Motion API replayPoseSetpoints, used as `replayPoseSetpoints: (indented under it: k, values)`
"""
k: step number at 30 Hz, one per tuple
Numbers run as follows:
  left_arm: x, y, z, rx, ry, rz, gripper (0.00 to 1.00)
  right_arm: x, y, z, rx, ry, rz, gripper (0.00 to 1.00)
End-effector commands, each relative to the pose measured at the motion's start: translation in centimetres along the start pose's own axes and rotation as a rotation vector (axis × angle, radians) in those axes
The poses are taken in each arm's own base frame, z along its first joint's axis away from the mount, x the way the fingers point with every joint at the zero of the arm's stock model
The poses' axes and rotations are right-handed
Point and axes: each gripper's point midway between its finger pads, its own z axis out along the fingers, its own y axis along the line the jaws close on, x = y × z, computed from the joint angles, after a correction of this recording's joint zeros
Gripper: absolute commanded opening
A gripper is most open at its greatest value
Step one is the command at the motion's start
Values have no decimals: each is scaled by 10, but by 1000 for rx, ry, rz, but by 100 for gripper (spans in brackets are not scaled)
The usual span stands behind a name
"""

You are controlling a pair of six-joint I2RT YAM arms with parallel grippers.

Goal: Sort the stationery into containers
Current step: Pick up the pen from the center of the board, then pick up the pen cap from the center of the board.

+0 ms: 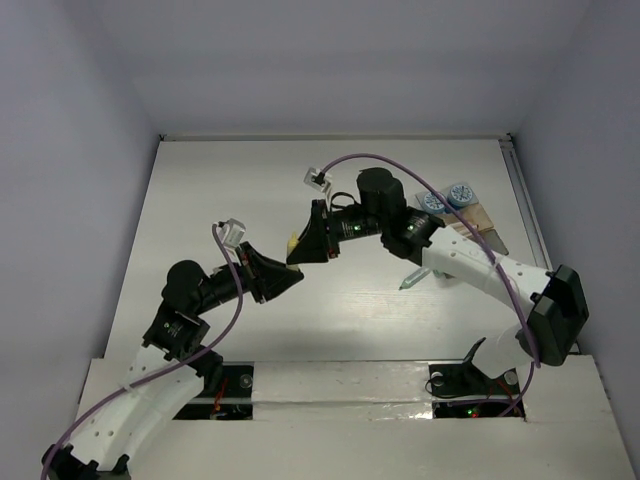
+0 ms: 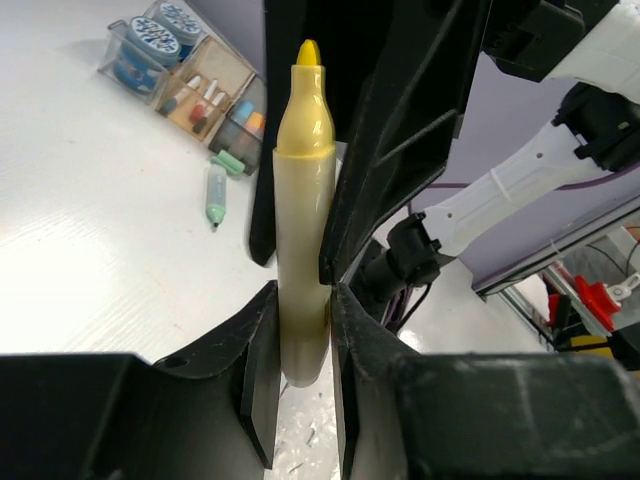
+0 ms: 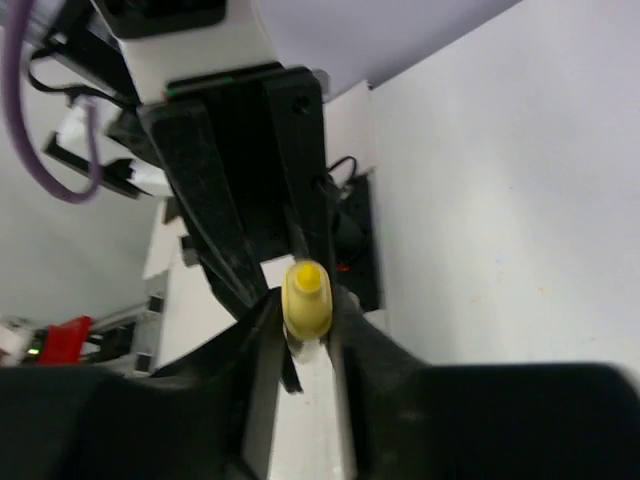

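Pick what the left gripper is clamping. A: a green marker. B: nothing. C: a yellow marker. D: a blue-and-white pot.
C: the left wrist view shows the yellow marker clamped between the fingers of the left gripper; the green marker lies on the table.

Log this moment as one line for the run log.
phase: handover | left gripper: shut on yellow marker | right gripper: shut on same marker | green pen: loose on table

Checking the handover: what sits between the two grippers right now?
A yellow marker, held between the left gripper and the right gripper; the left wrist view shows it best.
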Motion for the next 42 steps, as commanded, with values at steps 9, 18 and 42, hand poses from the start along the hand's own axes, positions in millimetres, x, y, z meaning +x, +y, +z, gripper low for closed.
replayPoseSetpoints:
  k: [9,18,42]
  values:
    - [-34,8,-6,-134,-89,171,0,-14,-20,-57,115,-118,-61,59]
    - [-46,20,-14,-255,-53,269,0,20,-112,-67,447,-90,69,33]
    - [-45,30,-22,-277,-74,306,0,102,-235,23,628,86,322,76]
